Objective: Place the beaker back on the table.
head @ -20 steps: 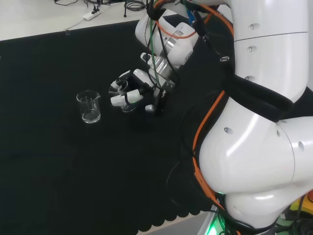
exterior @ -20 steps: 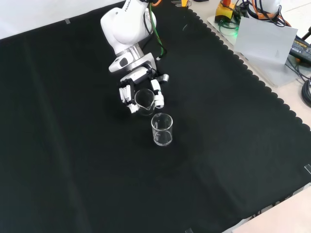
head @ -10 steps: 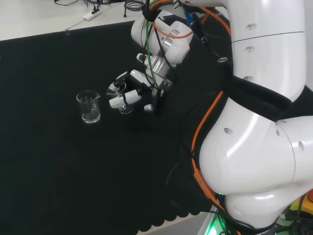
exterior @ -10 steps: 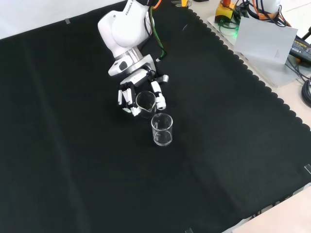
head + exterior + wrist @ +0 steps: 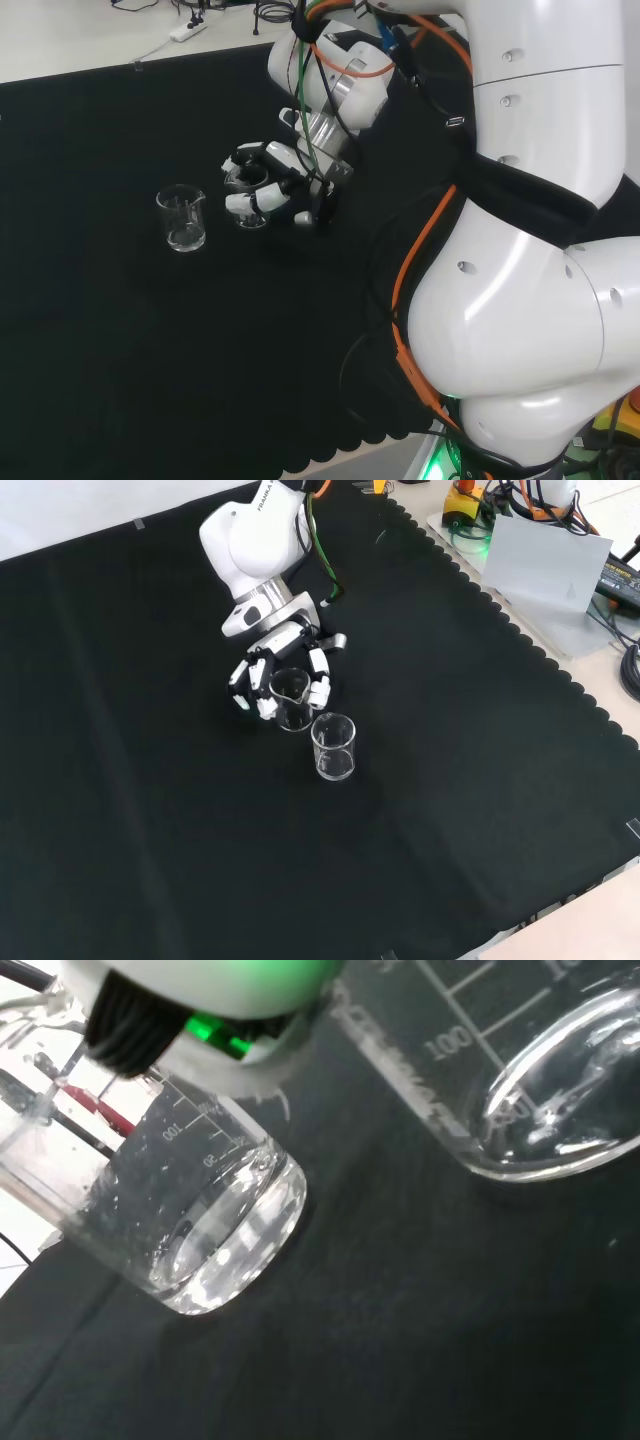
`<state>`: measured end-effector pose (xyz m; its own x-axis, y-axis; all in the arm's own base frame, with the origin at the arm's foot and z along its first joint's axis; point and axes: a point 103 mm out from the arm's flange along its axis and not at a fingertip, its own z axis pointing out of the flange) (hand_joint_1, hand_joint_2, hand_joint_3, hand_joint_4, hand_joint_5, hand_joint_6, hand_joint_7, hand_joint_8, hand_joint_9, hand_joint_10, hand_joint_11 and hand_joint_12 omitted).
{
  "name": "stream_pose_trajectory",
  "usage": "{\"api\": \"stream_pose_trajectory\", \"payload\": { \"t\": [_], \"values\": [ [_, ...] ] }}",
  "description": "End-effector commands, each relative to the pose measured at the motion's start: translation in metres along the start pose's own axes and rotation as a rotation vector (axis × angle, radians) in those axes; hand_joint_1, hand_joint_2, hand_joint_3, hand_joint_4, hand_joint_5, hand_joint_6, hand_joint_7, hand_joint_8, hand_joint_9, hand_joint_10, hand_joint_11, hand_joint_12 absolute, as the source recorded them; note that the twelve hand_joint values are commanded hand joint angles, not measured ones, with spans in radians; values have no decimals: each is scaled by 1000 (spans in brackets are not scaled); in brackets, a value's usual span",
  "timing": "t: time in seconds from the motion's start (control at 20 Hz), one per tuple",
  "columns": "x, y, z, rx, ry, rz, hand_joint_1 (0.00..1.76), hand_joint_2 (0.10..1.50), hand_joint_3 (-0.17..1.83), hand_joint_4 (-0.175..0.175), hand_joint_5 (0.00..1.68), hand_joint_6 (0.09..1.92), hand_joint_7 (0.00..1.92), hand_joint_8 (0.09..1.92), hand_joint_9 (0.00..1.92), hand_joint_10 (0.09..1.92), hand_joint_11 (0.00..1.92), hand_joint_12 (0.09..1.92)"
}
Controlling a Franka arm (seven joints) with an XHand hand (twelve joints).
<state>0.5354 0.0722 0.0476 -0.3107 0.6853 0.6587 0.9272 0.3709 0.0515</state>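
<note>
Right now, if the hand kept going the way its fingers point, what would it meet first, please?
Probably the free-standing beaker, just past the beaker the hand is around; depth is uncertain, so it might pass beside it.

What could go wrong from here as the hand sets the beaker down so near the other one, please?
1. The hand is curled round the beaker, which sits very close to the second beaker on the black cloth; opening fingers or a drift could knock that glass.
2. Whether the held beaker's base is flat on the cloth cannot be told; releasing it tilted might tip it.
</note>
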Motion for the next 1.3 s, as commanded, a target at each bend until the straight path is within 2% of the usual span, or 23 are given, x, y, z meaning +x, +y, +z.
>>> {"api": "stream_pose_trajectory", "payload": {
  "t": [0.05, 0.35, 0.45, 0.65, 0.85, 1.15, 1.3],
  "values": [
    [0, -5, -15, 39, -57, -7, 955, 557, 563, -35, 456, 659, 927, 87, 921, 87, 60, 1354],
    [5, -9, -25, 42, -68, -10, 898, 570, 490, -45, 407, 371, 723, 87, 714, 87, 0, 1208],
    [11, -4, -17, 47, -77, -3, 879, 580, 457, -45, 411, 292, 661, 87, 663, 87, 0, 1164],
    [15, -7, -20, 29, -82, 0, 859, 586, 434, -46, 405, 237, 616, 87, 629, 87, 0, 1135],
    [26, -29, -42, -21, -93, 7, 853, 592, 419, -46, 409, 202, 603, 87, 623, 87, 0, 1118],
    [27, -68, -89, -66, -101, 30, 851, 594, 415, -47, 410, 192, 601, 87, 623, 87, 0, 1118],
    [30, -84, -104, -88, -118, 44, 850, 594, 413, -48, 410, 188, 602, 87, 624, 87, 0, 1118]
  ]
}}
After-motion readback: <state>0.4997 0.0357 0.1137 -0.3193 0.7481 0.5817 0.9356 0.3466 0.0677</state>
